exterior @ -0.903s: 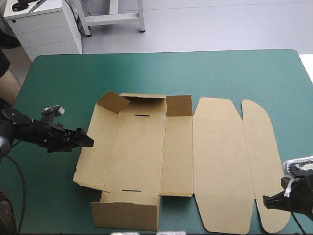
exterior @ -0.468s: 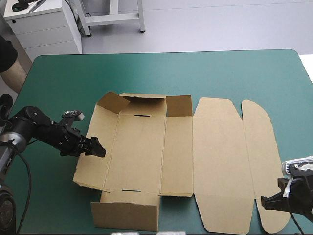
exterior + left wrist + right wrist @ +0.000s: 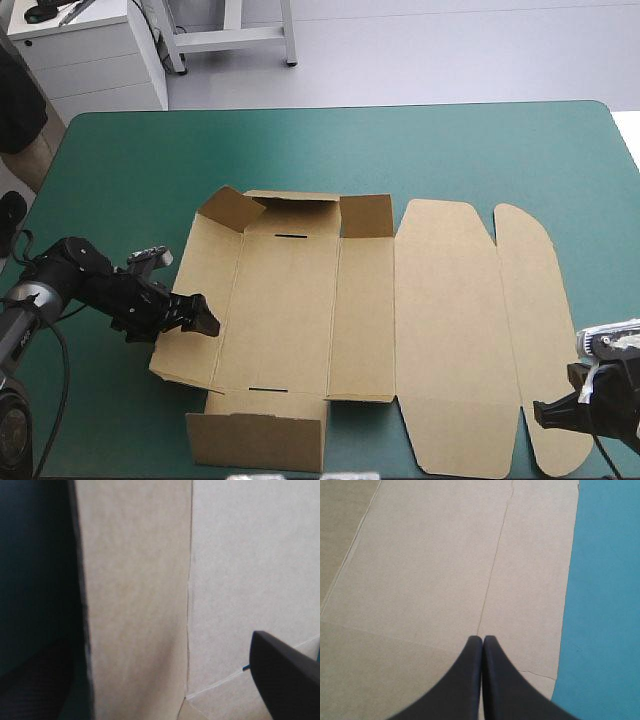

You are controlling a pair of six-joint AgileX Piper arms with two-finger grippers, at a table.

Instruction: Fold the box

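Our left gripper [image 3: 205,322], at the frame's lower left, has its fingers spread apart at the left flap of the brown box [image 3: 330,310]. Our right gripper [image 3: 545,412], at lower right, is pinched together over the right flap. The box lies mostly flat mid-frame on the teal-green table [image 3: 300,150].

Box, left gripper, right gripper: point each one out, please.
box [image 3: 445,330], high view, on the wide flat lid panel.
left gripper [image 3: 205,322], high view, at its fingertips by the box's left flap.
right gripper [image 3: 483,640], right wrist view, where its shut fingertips meet.
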